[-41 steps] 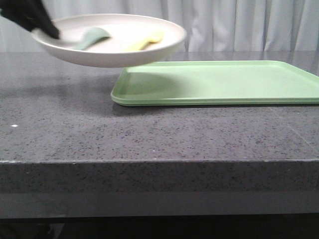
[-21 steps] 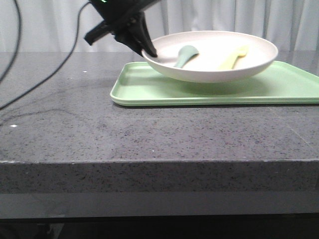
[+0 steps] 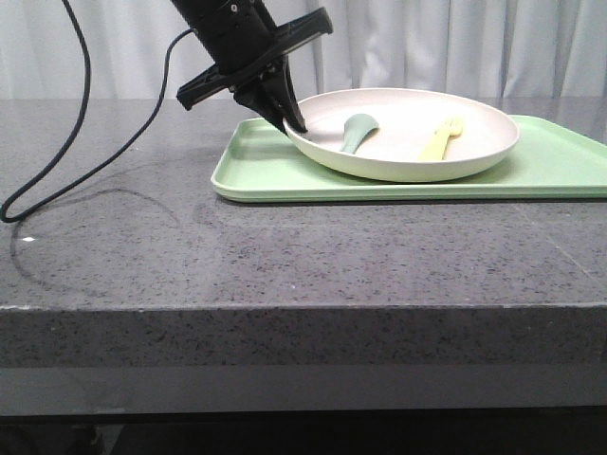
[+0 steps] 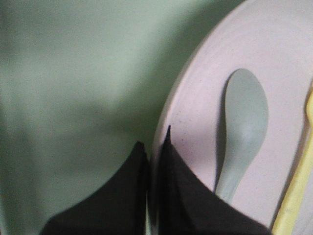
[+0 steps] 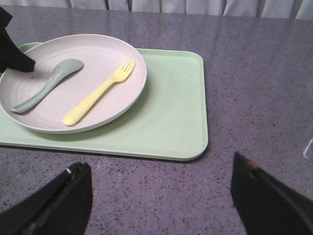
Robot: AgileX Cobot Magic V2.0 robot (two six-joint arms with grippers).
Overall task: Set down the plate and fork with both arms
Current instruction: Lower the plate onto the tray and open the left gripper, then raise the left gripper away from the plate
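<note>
Cream-white, the plate (image 3: 403,133) is sitting on the green tray (image 3: 569,161) toward the tray's left end, carrying the fork (image 3: 440,139) and a grey-green spoon (image 3: 356,131). The left gripper (image 3: 292,123) is pinching the plate's left rim with clenched fingers (image 4: 181,191). The right gripper (image 5: 161,196) is hanging over the desk (image 3: 285,256), fingers spread, grasping nothing.

Black left pincer (image 3: 292,121), tapered fingers (image 4: 132,186), black cable (image 3: 81,123)

No readable txt, labels, brands or nos. in any view.
</note>
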